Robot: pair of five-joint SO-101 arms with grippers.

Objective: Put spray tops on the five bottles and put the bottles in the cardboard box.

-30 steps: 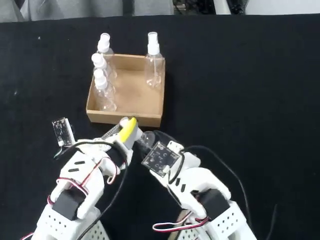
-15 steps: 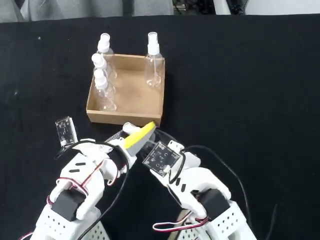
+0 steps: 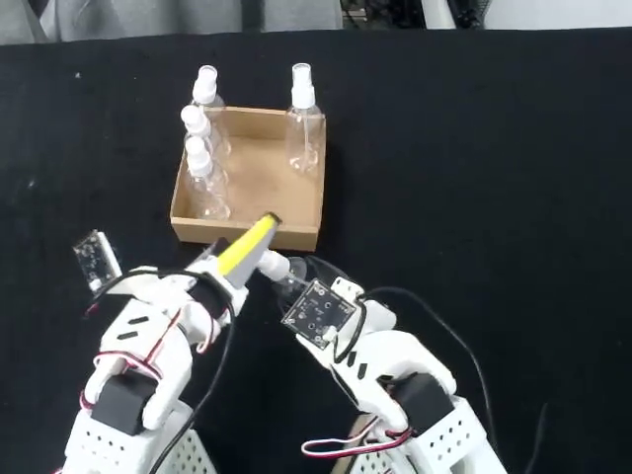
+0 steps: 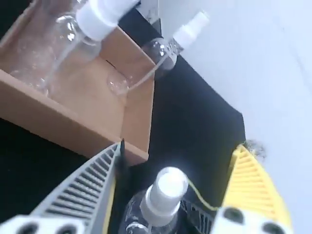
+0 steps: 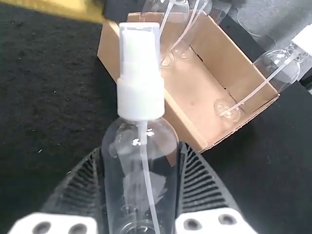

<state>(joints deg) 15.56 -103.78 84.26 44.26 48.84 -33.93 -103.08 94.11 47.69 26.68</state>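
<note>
Altogether four bottles in the cardboard box, a fifth bottle tight in right jaws, left jaws wide apart.

No text, number or sign can be read anywhere on the bench. Cardboard box walls are plain brown, and the bottle in front of it is bare clear plastic with a plain white top. Circuit board on an arm has tiny marks, too small to make out.
</note>
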